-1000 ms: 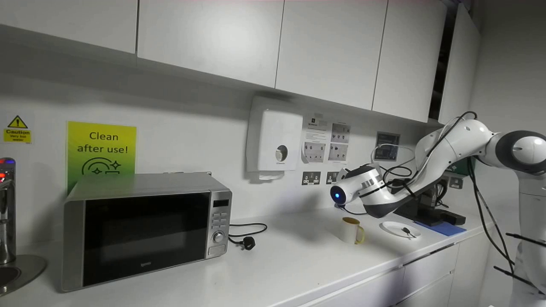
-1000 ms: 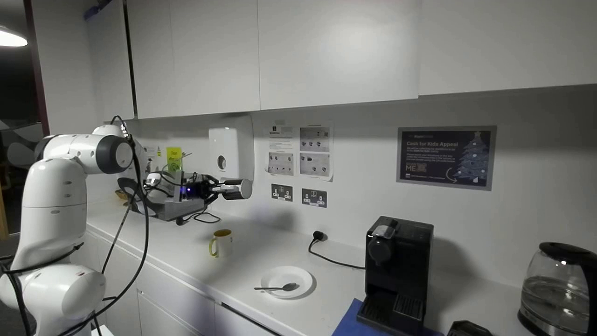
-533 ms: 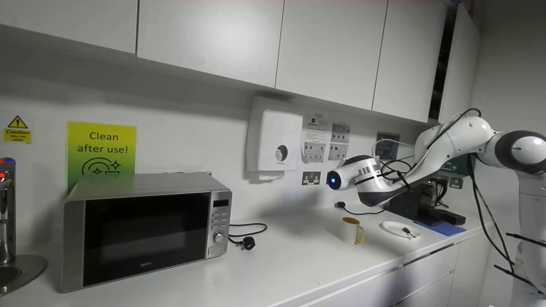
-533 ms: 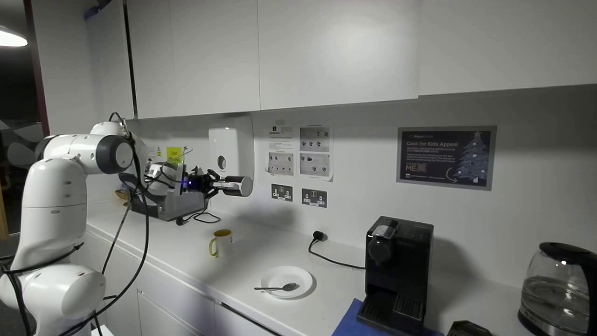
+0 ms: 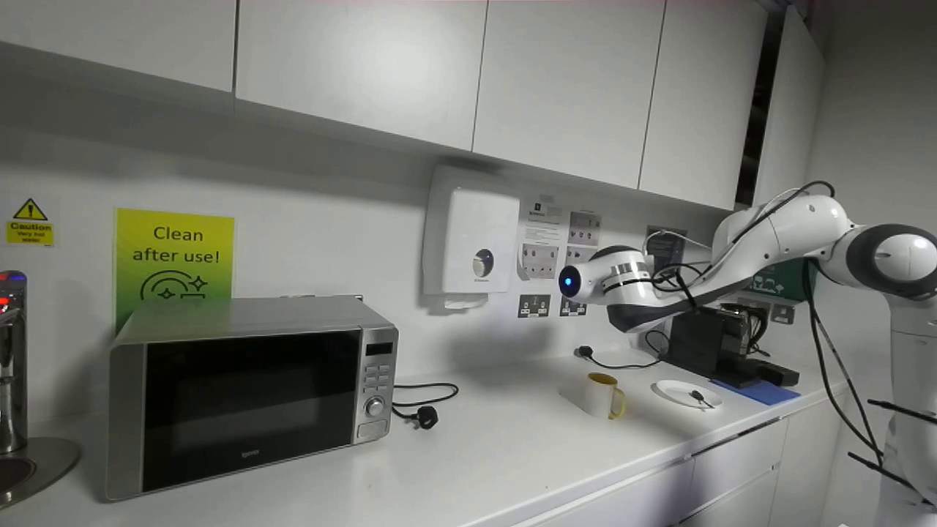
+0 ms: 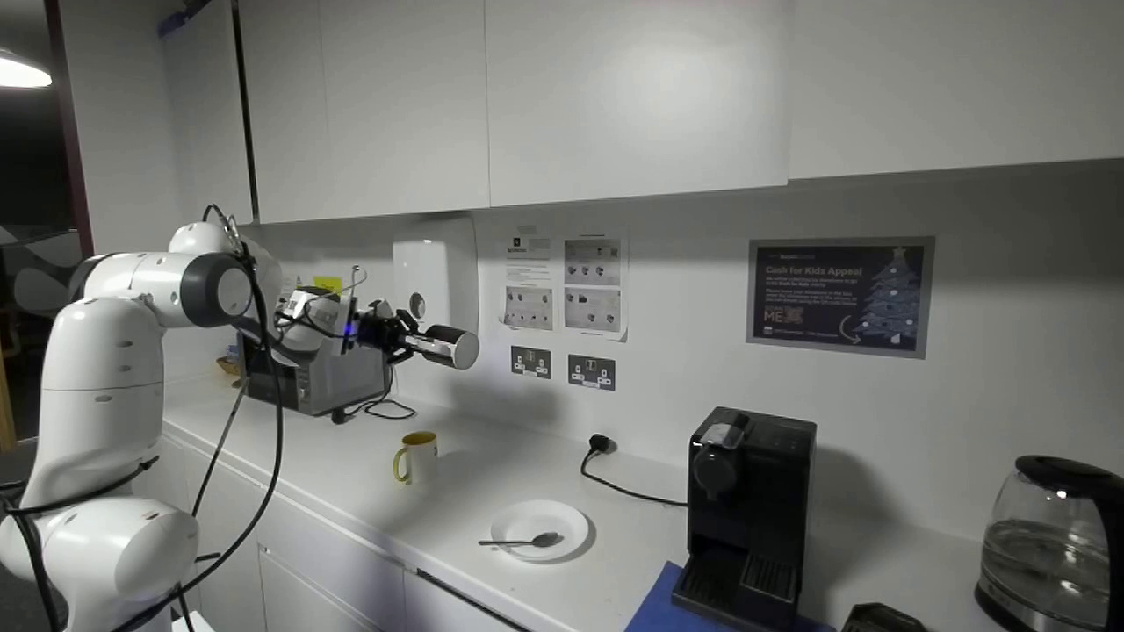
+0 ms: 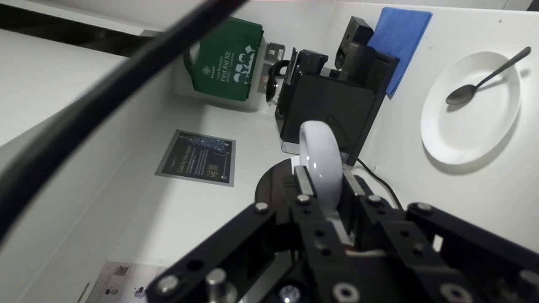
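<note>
Gripper pinches a dark mug by its white handle, closed on it from both sides. The mug is held sideways in the air, well above the desk; in an exterior view a pale round end faces out, and I cannot tell whether that is the base or the mouth. On the desk a white mug with a yellow handle stands upright. Near it is a white plate with a spoon resting on it, the stem reaching past the rim. Farther along, a black coffee machine stands partly on a blue cloth, with a glass kettle beyond. Toward the opposite end sits a microwave, a black plug lying just beside it. A paper towel dispenser is fixed to the wall, and a green first aid kit shows in the wrist view.
</note>
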Tool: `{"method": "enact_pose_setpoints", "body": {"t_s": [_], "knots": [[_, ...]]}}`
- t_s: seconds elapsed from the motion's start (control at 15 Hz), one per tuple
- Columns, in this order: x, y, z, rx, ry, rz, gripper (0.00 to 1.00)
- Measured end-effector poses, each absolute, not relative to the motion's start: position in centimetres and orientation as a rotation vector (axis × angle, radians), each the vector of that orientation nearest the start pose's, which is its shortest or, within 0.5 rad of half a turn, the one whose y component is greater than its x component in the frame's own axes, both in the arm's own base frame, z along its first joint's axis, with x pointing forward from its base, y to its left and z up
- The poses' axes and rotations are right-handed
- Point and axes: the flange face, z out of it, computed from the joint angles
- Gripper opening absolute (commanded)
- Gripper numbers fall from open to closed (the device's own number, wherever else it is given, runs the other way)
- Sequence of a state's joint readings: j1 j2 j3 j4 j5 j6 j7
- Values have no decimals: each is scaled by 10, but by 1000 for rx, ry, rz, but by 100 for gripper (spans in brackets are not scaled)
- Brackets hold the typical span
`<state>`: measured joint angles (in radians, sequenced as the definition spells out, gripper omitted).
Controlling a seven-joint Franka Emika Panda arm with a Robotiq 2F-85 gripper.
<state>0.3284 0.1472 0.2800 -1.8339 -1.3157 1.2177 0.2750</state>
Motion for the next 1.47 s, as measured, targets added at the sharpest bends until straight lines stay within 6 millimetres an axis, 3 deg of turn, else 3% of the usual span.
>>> {"method": "enact_pose_setpoints", "body": {"t_s": [0.6,1.47], "knots": [[531,181,534,1851,243,-58,5],[559,130,560,2249,163,-1,5]]}}
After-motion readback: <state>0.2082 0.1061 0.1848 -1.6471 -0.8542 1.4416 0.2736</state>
